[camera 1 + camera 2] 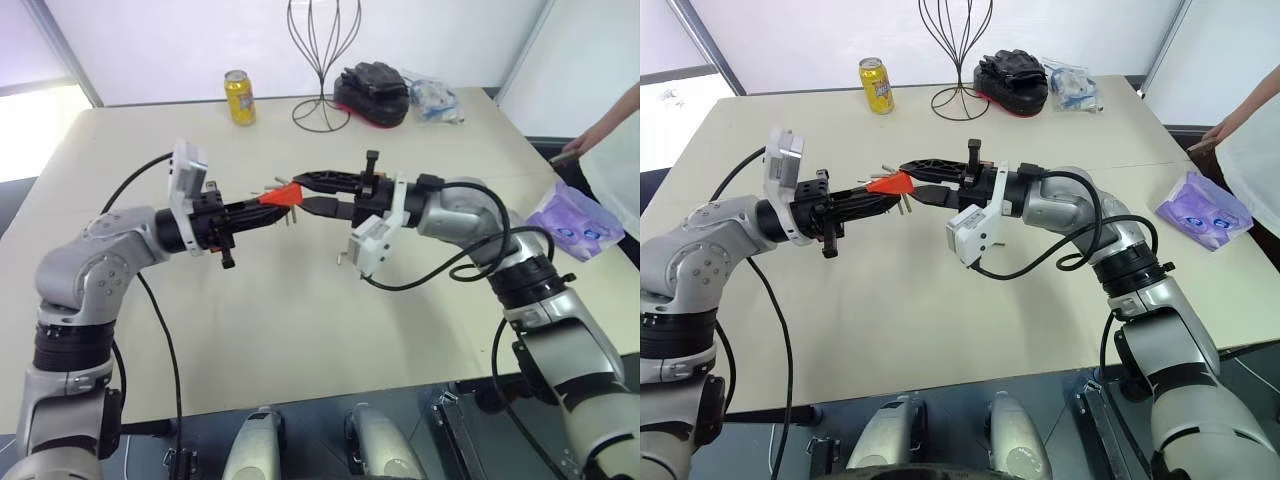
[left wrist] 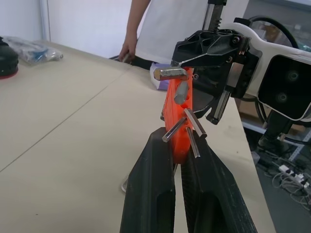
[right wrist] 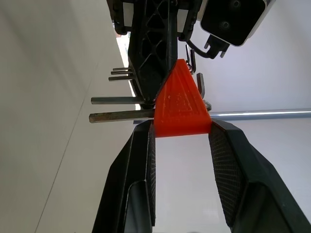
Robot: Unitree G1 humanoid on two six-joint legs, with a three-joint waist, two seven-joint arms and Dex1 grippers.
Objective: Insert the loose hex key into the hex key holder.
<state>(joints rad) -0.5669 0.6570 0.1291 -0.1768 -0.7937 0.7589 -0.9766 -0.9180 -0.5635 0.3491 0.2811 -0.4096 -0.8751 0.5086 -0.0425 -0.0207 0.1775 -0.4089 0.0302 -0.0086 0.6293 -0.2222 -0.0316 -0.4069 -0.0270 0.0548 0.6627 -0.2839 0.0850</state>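
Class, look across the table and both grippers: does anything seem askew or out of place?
Nothing is spilled or damaged. One oddity: both the left gripper and right gripper clamp the same red hex key holder in mid-air.

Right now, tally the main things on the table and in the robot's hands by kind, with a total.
Yellow can: 1
Wire stand: 1
Black bundle: 1
Clear bag: 1
Purple packet: 1
Red key holder, held up off the table: 1
Loose hex key, on the table: 1
Total: 7
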